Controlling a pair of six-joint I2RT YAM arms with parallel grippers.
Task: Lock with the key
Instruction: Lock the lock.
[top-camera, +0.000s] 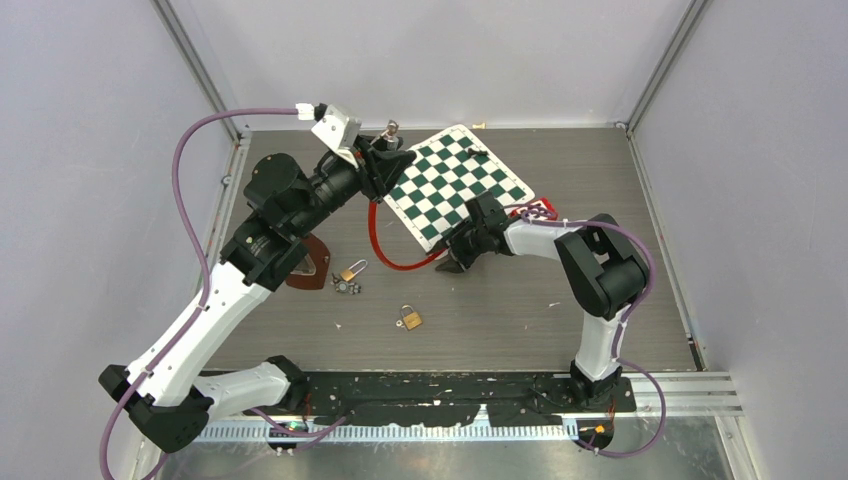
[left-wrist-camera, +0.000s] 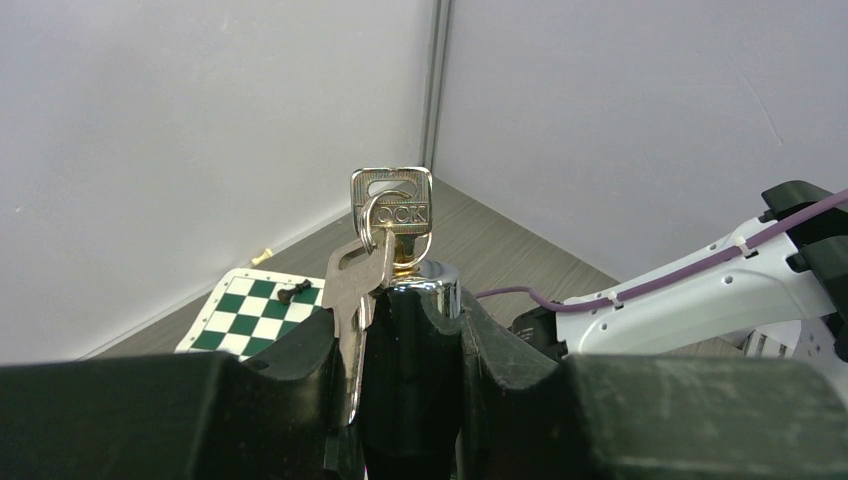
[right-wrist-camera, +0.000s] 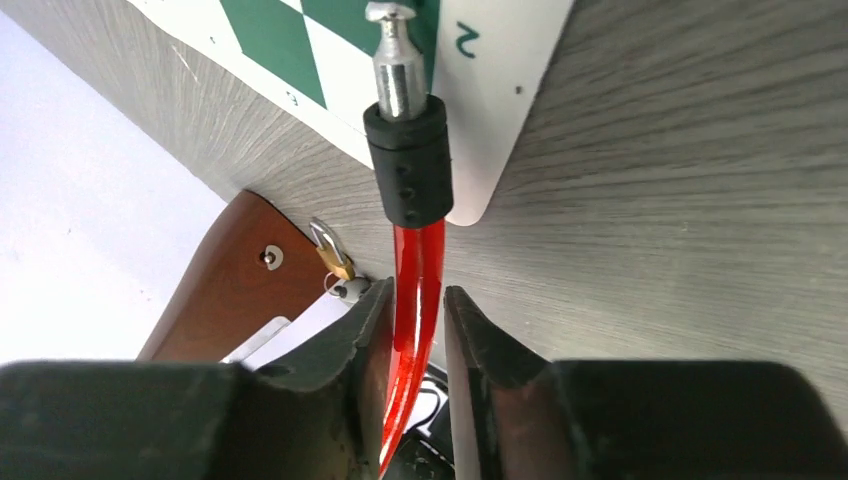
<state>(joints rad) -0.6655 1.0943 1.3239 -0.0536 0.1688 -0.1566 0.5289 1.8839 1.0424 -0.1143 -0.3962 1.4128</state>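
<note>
My left gripper (top-camera: 385, 152) is raised at the back left and shut on the black lock body with a chrome cap (left-wrist-camera: 437, 280). A silver key (left-wrist-camera: 392, 205) stands in the cap, and a second key (left-wrist-camera: 350, 300) hangs from its ring. The red cable (top-camera: 378, 235) loops from the lock down to my right gripper (top-camera: 452, 262). In the right wrist view that gripper (right-wrist-camera: 415, 310) is closing on the cable (right-wrist-camera: 415, 265). The cable's black collar (right-wrist-camera: 410, 165) and metal pin (right-wrist-camera: 395, 60) stick out past the fingertips, over the chessboard's edge.
A green and white chessboard (top-camera: 455, 185) lies at the back centre with a dark chess piece (left-wrist-camera: 295, 292) on it. Two small brass padlocks (top-camera: 351, 271) (top-camera: 410, 318) and a brown leather piece (top-camera: 312, 262) lie on the wooden table. Grey walls close in the sides.
</note>
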